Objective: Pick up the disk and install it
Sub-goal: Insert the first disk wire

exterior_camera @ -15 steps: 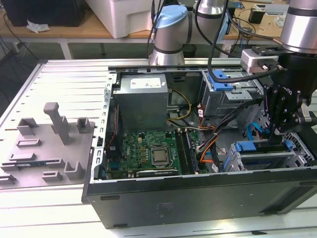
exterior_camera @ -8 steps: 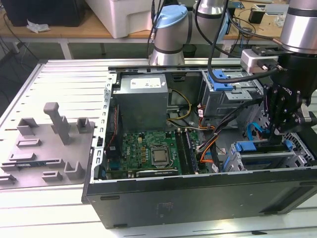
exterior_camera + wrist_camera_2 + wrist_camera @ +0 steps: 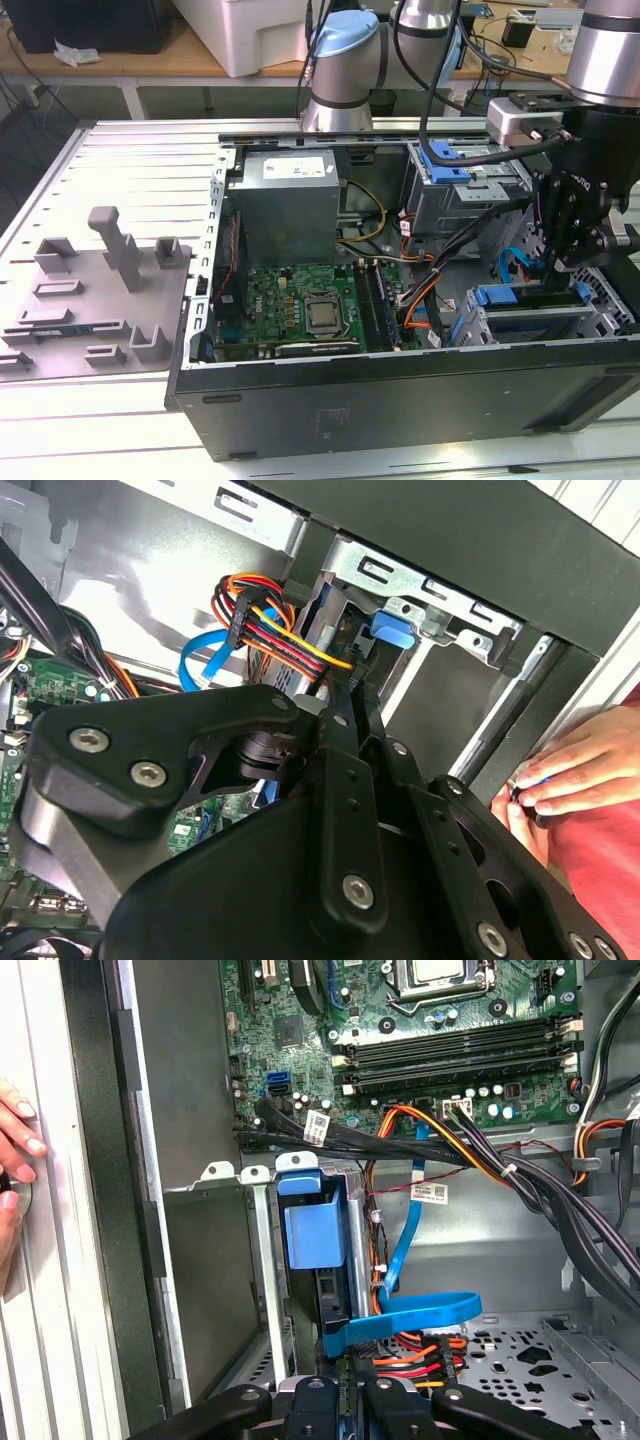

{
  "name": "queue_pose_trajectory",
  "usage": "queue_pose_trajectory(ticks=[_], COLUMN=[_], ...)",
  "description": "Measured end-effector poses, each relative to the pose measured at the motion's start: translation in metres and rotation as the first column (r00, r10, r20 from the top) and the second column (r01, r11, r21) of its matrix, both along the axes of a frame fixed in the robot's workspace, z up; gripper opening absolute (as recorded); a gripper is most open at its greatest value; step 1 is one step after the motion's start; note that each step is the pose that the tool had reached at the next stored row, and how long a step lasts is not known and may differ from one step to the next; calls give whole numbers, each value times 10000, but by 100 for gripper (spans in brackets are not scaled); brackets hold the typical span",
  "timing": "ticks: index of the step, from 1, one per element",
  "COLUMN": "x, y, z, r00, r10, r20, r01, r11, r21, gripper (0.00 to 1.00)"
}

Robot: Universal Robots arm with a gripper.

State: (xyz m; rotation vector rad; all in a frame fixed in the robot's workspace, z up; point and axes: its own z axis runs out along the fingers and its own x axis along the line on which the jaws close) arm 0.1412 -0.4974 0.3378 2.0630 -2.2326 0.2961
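The disk (image 3: pixel 312 1232) stands on edge in the metal drive cage (image 3: pixel 262 1260) at the case's front corner, its blue carrier tab toward the motherboard. In the exterior view it lies low in the cage as a blue-framed strip (image 3: pixel 510 297) at that view's right. My gripper (image 3: pixel 345 1385) comes in from the end away from the tab, with its black fingers (image 3: pixel 312 1400) close together on the disk's thin edge. In the second wrist view the fingertips (image 3: pixel 353 690) meet beside the silver disk (image 3: pixel 315 620) and its blue tab (image 3: pixel 395 632). My gripper (image 3: pixel 560 272) hangs right over the cage.
A loose blue data cable (image 3: pixel 425 1312) and orange-red power wires (image 3: pixel 420 1355) lie beside the cage. A second drive cage (image 3: pixel 450 180) sits at the back. The motherboard (image 3: pixel 300 310) and power supply (image 3: pixel 285 200) take up the rest of the case. A person's hand (image 3: pixel 565 770) rests outside the case wall.
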Motion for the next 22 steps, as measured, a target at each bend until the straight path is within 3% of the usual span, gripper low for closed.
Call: queue_pose_trajectory(ticks=[13, 22], x=[0, 0], y=[0, -1], z=[-13, 27], r00=[10000, 10000], r10=[0, 0], r20=[0, 0], r01=[0, 0], r11=[10000, 10000], r21=[2, 10], gripper=[17, 17])
